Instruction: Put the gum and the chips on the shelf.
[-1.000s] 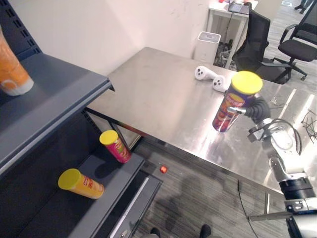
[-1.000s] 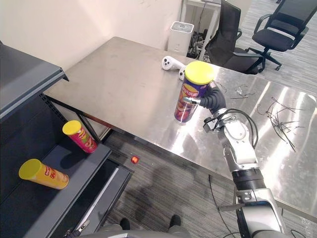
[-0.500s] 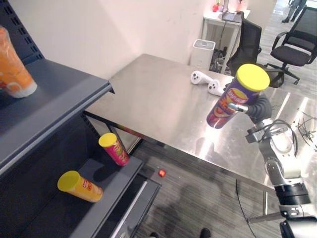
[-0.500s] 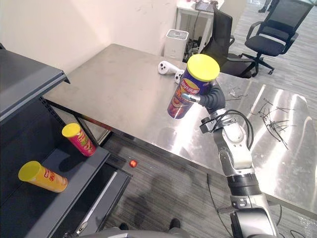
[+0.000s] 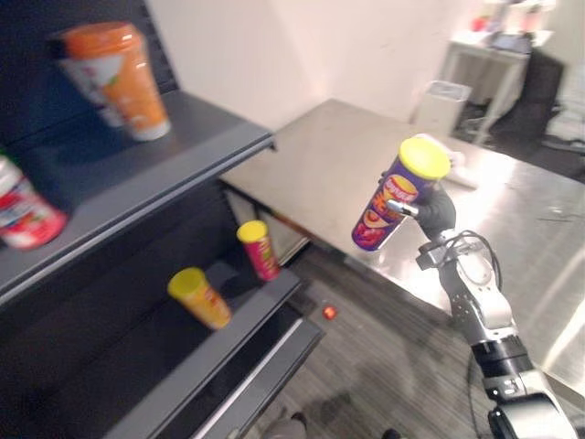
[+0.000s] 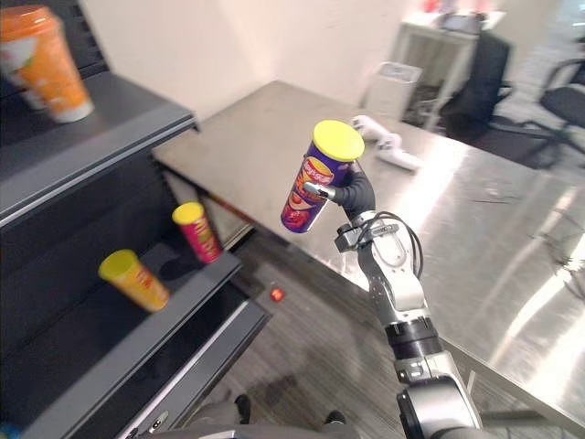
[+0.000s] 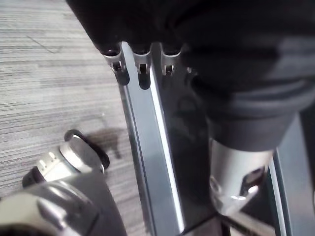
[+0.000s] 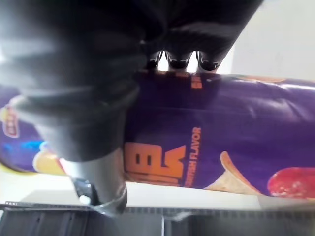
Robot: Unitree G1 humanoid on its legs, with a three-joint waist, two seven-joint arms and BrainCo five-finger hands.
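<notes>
A purple chips can [image 5: 393, 197] with a yellow lid hangs tilted in the air over the front edge of the steel table [image 5: 334, 160]. My right hand [image 6: 358, 194] is shut on it; in the right wrist view its fingers [image 8: 178, 60] and thumb wrap the can [image 8: 221, 147]. The dark shelf unit stands to the left, with an upper board [image 5: 183, 165] and a lower board [image 5: 228, 338]. My left hand [image 7: 236, 182] hangs low beside a metal rail above the floor, fingers [image 7: 142, 73] relaxed and holding nothing.
An orange cup [image 5: 114, 78] and a red-and-white container [image 5: 23, 206] stand on the upper board. A yellow can [image 5: 201, 297] and a red can [image 5: 259, 249] stand on the lower board. White controllers [image 6: 388, 146] lie on the table; a small red object [image 5: 329, 312] is on the floor.
The camera has turned toward the shelf, bringing more of it into view. My right hand has carried the purple can off the tabletop toward the table's front edge and the shelf.
</notes>
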